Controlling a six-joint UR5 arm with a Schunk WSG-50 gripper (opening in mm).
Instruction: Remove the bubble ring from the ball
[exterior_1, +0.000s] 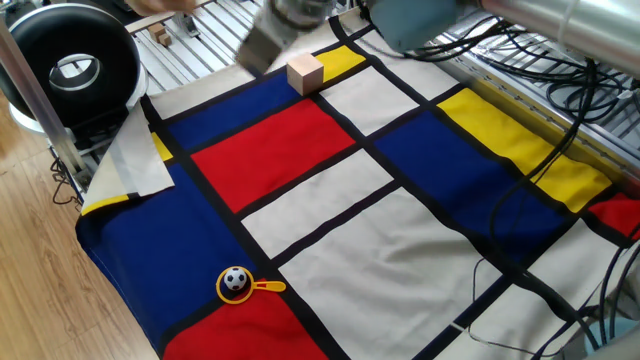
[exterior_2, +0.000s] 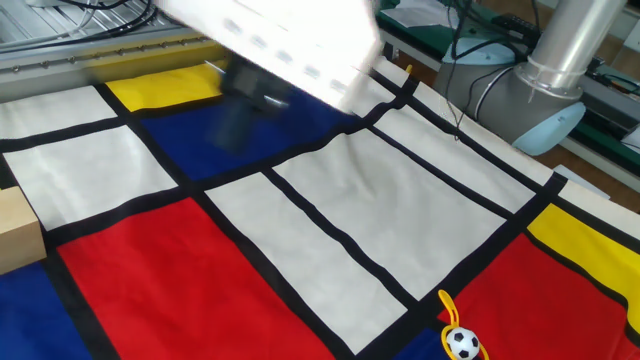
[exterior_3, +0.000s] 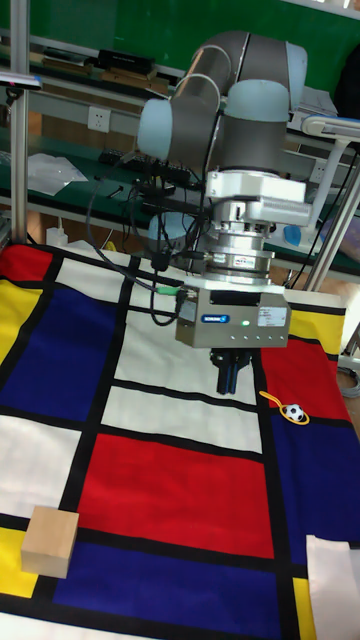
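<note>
**Ring still around the ball, arm up over the cloth**

The little glossy black-and-white ball (exterior_1: 235, 281) sits inside the thin yellow-orange plastic bubble ring (exterior_1: 246, 288), the ring's short straight handle lying flat on the cloth near a corner. The cloth (exterior_1: 400, 230) is a slightly wrinkled fabric of red, blue, yellow and white blocks with black bands. A plain tan wooden cube (exterior_1: 305, 74) rests well apart. The gripper (exterior_3: 229, 375) hangs above the cloth, its dark fingers close together and holding nothing.
</note>
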